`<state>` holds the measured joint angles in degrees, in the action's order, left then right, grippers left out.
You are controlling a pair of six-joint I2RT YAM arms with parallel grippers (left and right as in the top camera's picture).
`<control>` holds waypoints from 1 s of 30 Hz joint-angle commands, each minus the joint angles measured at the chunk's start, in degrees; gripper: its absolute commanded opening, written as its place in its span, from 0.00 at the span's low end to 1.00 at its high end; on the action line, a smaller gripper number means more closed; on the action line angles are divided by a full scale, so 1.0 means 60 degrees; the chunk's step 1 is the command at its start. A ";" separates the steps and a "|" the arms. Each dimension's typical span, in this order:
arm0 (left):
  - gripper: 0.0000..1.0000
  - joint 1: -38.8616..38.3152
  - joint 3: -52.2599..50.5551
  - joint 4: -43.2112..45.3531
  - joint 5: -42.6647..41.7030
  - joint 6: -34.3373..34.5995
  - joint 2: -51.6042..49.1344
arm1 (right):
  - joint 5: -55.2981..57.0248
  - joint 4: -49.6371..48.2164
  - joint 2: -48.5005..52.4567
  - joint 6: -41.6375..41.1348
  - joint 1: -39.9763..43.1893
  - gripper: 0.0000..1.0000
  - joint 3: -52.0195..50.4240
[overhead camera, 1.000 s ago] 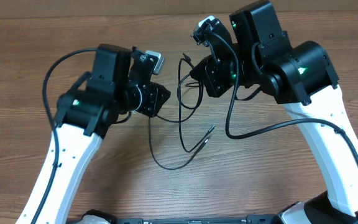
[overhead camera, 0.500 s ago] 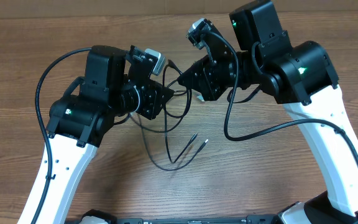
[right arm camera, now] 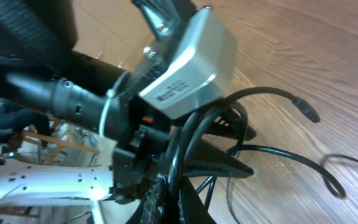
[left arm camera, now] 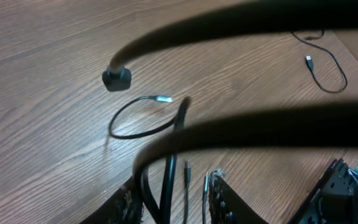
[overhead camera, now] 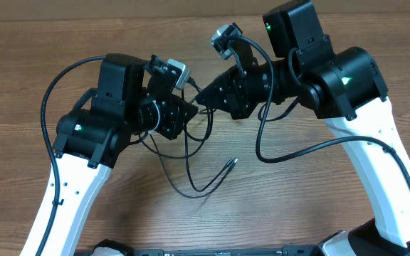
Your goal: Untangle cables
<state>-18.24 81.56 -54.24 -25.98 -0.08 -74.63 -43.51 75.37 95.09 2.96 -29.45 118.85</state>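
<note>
You are working the cables (overhead camera: pixel 199 186) in mid-air. The 2 grippers are meeting nose to nose above the table (overhead camera: pixel 312 206), and the thin cords are hanging from between them in a loop that is touching the wood, with 1 plug end (overhead camera: pixel 232 163) lying just beside it.

The right gripper (right arm camera: pixel 169 199) is pinching a thin cord between its fingers. The left gripper (left arm camera: pixel 171 194) is showing thin strands running between its fingers with gaps beside them, so the views are not telling you whether it is clamping them or standing loose.

To do this well, you should be drawing the arms apart slowly and level, watching which strand is going taut. Stop if the loop is cinching into a knot instead of sliding free.

Both wrists are hiding the crossing point from overhead. In the left wrist view, 2 blurred loose cords (left arm camera: pixel 260 127) are barring part of the scene.
</note>
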 commanded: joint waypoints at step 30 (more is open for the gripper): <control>0.34 0.0036 -0.0033 -0.0270 -0.0426 -0.0189 0.0066 | 0.0033 -0.1483 -0.0255 -0.0248 -0.0011 0.04 0.0259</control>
<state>-17.65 81.56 -55.83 -25.43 -0.19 -74.63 -44.23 67.94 95.09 1.69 -29.39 118.85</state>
